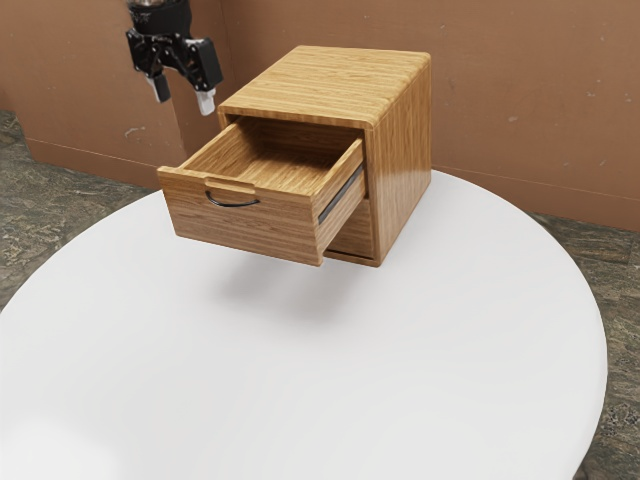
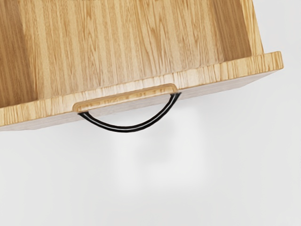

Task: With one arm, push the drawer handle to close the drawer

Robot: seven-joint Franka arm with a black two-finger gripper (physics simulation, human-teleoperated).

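My gripper (image 1: 184, 98) hangs above the pulled-out drawer in the exterior view, up and to the left of its front, with its two fingers spread and nothing between them. The wooden drawer (image 1: 245, 232) stands well out of its cabinet (image 1: 325, 80). A dark curved handle (image 1: 232, 204) is fixed to the drawer's front. Seen from above in the wrist view, the handle (image 2: 126, 129) bows outward from the top edge of the drawer front (image 2: 225, 69). Gripper and handle are apart.
The cabinet stands on a round white table (image 1: 300, 370), near its far edge. Behind it rises a brown wall (image 1: 520, 110). Inside, the drawer's wooden floor (image 2: 122, 42) is bare. Below the opening, a lower front (image 1: 352, 238) is partly visible.
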